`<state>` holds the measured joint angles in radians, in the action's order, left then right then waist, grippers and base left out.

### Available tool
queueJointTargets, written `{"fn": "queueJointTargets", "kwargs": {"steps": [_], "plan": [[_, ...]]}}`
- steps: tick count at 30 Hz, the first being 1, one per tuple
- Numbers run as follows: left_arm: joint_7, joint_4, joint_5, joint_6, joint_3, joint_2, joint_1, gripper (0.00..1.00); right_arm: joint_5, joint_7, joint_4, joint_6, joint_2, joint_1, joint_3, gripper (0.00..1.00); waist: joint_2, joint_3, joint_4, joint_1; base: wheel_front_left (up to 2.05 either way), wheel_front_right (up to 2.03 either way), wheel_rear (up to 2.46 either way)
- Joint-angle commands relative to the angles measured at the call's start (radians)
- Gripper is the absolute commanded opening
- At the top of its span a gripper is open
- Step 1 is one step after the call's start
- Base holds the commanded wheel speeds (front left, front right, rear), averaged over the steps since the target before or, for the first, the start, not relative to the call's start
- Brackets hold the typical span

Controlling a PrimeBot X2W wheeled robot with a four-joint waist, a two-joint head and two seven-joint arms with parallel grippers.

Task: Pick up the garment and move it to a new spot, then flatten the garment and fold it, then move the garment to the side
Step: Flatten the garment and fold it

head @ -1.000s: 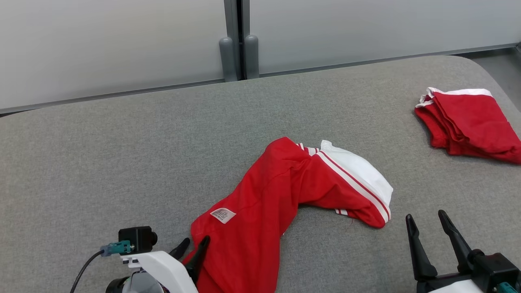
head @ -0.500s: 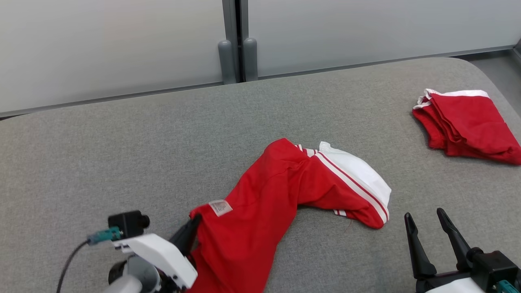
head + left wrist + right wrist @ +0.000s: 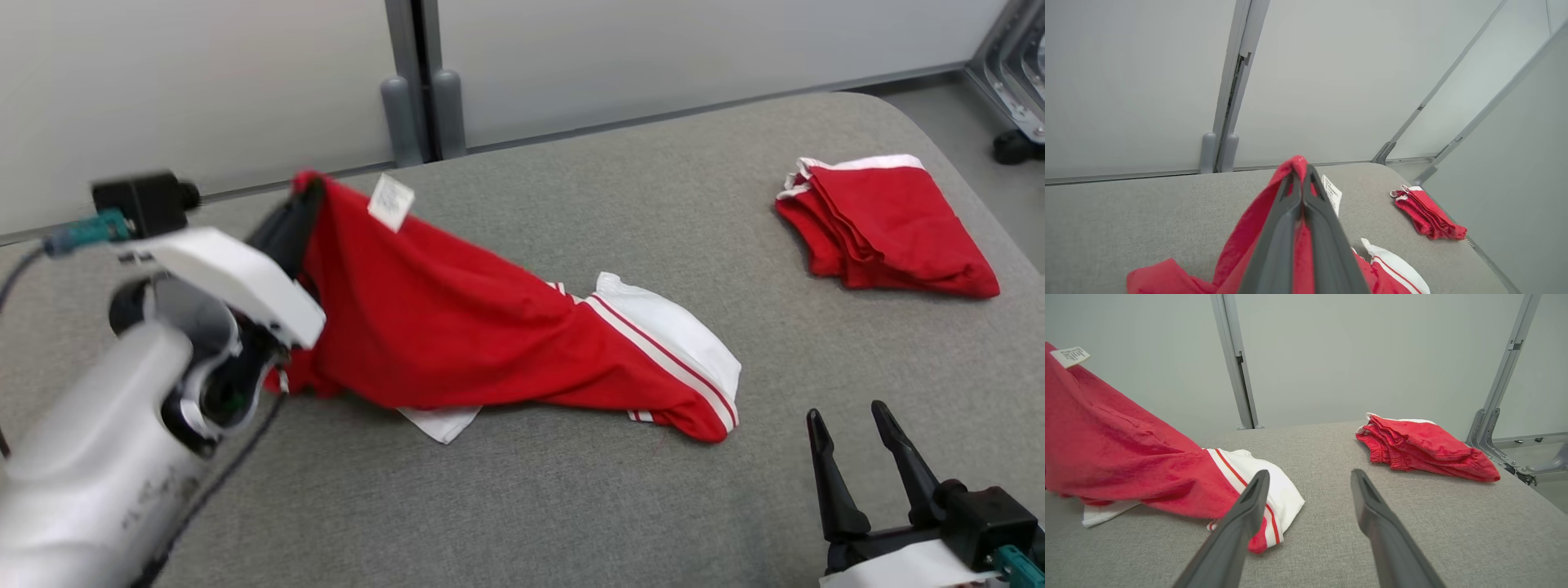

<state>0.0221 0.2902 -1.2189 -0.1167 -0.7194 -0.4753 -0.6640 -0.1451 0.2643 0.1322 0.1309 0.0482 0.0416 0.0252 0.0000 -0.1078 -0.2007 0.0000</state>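
The garment (image 3: 457, 318) is red with white panels and red-white stripes, and a white label near its raised corner. My left gripper (image 3: 306, 192) is shut on that corner and holds it up above the grey cushion, so the cloth slopes down to the right where its white end rests on the surface. In the left wrist view the closed fingers (image 3: 1274, 245) pinch the red garment (image 3: 1249, 228). My right gripper (image 3: 857, 441) stands open at the lower right, empty, just right of the garment's low end (image 3: 1147, 465).
A second red garment (image 3: 882, 224), folded, lies at the back right of the grey cushion (image 3: 571, 506). Pale wall panels with a grey post (image 3: 416, 82) stand behind. A metal frame (image 3: 1008, 57) sits past the right edge.
My left gripper shut on the garment's near corner and lifted it up and away from the cushion, stretching the cloth. The head camera shifted. The right gripper stayed open and still.
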Motion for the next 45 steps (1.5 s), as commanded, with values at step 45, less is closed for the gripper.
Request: {"fn": "queueJointTargets", "kwargs": {"steps": [45], "plan": [[0.240,-0.196,0.087,0.058,-0.040,0.002,0.791,0.00,0.030,0.000,0.000,0.000,0.005,0.060,-0.034,1.00,0.0000,0.027,0.164,0.0000,0.00,0.00,0.00]]}}
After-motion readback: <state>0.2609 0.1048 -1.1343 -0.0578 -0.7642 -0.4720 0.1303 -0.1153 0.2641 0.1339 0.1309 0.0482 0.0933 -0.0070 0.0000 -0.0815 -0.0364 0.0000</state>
